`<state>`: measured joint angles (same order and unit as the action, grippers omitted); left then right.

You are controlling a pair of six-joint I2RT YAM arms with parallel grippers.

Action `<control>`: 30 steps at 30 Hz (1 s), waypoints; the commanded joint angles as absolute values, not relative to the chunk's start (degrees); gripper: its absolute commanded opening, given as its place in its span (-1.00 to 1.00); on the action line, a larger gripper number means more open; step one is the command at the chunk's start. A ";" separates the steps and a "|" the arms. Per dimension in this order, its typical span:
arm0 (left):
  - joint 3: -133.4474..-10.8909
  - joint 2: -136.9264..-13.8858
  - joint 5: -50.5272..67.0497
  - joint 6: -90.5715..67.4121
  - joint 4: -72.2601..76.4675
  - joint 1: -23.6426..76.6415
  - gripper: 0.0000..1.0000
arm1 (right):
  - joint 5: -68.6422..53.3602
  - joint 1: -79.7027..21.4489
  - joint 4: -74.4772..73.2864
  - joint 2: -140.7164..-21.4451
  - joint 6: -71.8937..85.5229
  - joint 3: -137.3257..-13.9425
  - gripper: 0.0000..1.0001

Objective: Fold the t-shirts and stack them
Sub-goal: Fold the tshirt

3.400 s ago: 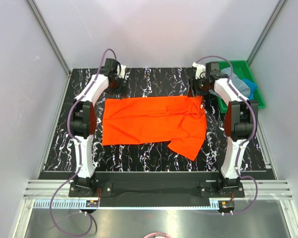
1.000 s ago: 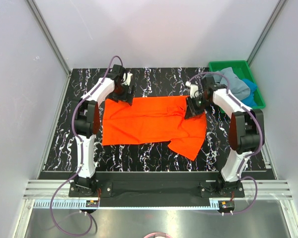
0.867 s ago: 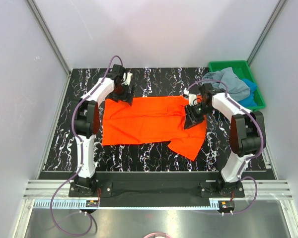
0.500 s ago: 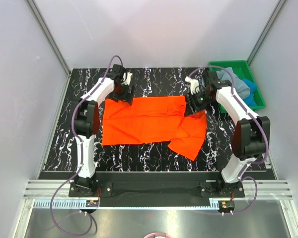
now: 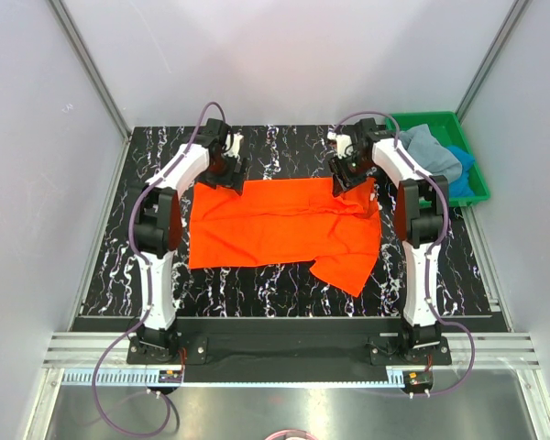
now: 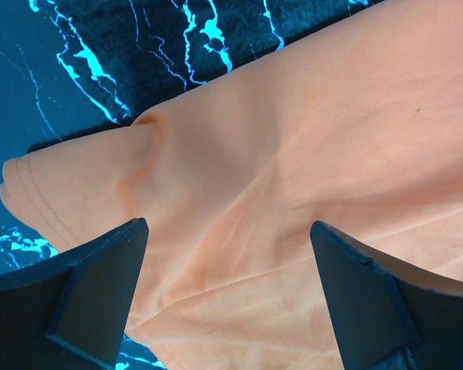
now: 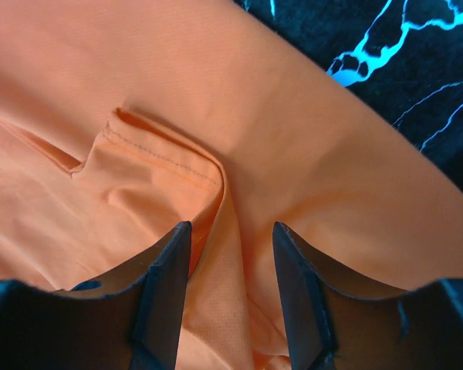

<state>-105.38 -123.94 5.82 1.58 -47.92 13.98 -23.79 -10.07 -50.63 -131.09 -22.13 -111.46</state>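
Orange t-shirt [image 5: 275,225] lies mid-table, spread wide. Its right end is rumpled and one flap trails toward the near side, so it is not folded to a small rectangle yet.

Left side: the left gripper [image 5: 227,174] has moved only slightly and sits over the shirt's far-left edge. In the wrist view the left gripper [image 6: 228,231] has its jaws wide apart with cloth below them, the sleeve hem just to the left, nothing pinched.

The cloth itself has barely shifted.

Right side: the right gripper [image 5: 342,174] has swung away from the tray, wandered over the right end and settled on the far edge near the far-right corner. In the wrist view the right gripper [image 7: 231,231] has a narrower gap and straddles a raised ridge beside a stitched hem. It looks unclosed, though contact is hard to judge.

Judgement: the right gripper is about to grab the rumpled cloth while the left waits open, and the fold has not started.

Far right: the green tray [image 5: 481,188] holds the grey-blue shirt [image 5: 431,151] and bright blue shirt [image 5: 460,165], bunched and still to do.

The surface is a black marbled table [image 5: 284,284] with plain pale walls [image 5: 302,64] around it and a metal frame rail [image 5: 284,348] at the near edge.
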 commanded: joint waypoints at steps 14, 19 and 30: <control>-105.64 -120.50 5.18 1.93 -46.67 13.97 0.86 | -28.56 -10.98 -56.16 -124.81 -23.64 -111.89 -1.00; -106.00 -120.41 5.45 1.67 -46.49 14.06 0.86 | -30.85 -10.99 -58.88 -116.73 -23.56 -105.74 -1.00; -106.35 -120.24 6.77 0.88 -46.23 13.97 0.86 | -34.28 -12.13 -60.47 -98.97 -21.53 -81.75 -0.93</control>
